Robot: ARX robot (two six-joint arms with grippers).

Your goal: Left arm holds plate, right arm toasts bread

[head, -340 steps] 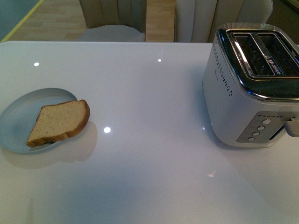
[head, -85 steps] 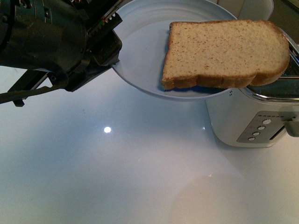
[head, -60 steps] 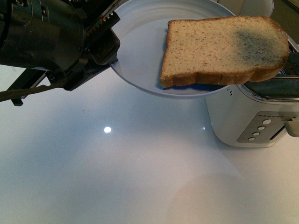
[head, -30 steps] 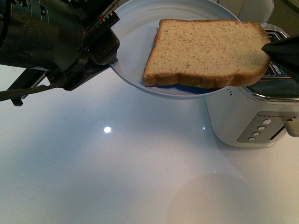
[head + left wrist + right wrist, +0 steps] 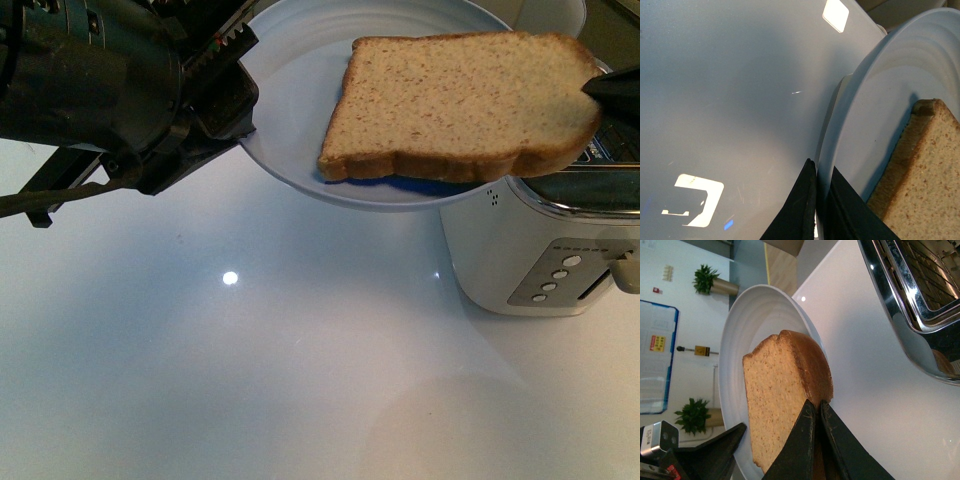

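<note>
Shifted slightly rightward since before, bread point(image 5: 460, 105) lying on plate point(image 5: 290, 90), right gripper point(image 5: 612, 92) jaws pinching its crust end, left gripper point(image 5: 232, 80) jaws clamped on the plate rim, raised above bench point(image 5: 250, 350) beside toaster point(image 5: 530, 250)

The bread point(image 5: 455, 100) lay on the plate point(image 5: 290, 90), overhanging its right rim toward the toaster point(image 5: 530, 250) at the table's point(image 5: 250, 380) right edge.

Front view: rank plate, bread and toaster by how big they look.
1. plate, partly covered by the bread.
2. bread, about as wide but shallower.
3. toaster, by what shows; it is partly hidden, cut by the frame edge and farther back, so its rank is unsure.
</note>
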